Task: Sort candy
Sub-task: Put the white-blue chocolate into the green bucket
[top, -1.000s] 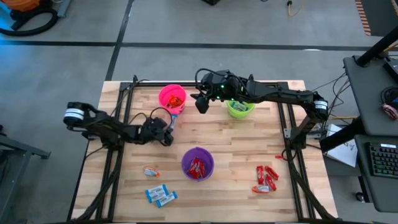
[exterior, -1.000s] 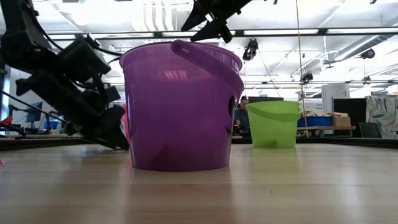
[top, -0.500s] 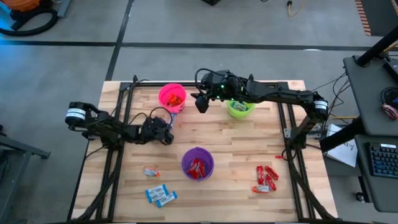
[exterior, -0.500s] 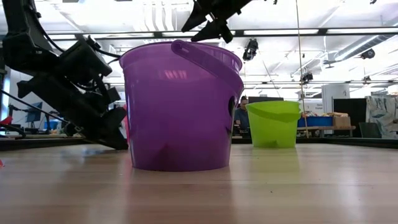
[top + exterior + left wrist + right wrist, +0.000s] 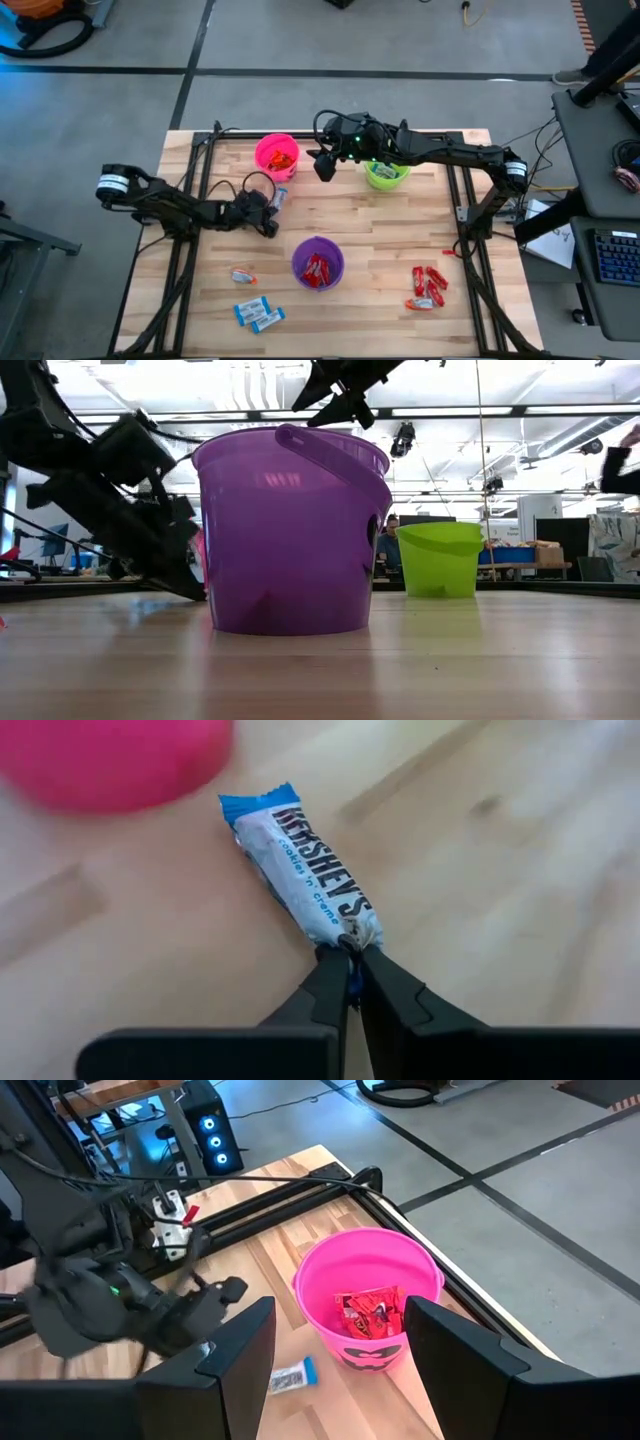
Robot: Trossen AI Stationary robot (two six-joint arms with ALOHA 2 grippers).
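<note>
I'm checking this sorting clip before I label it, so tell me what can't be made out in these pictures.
- Low view: the purple cup fills the middle and hides the candies behind it; the cups' contents are below their rims.
- High view: the green cup is partly covered by the right arm; its contents are too small to name.
- Left wrist view: the pink cup is blurred and cut off by the edge.
- Left pincer pinches the blue-and-white candy by its end.
</note>
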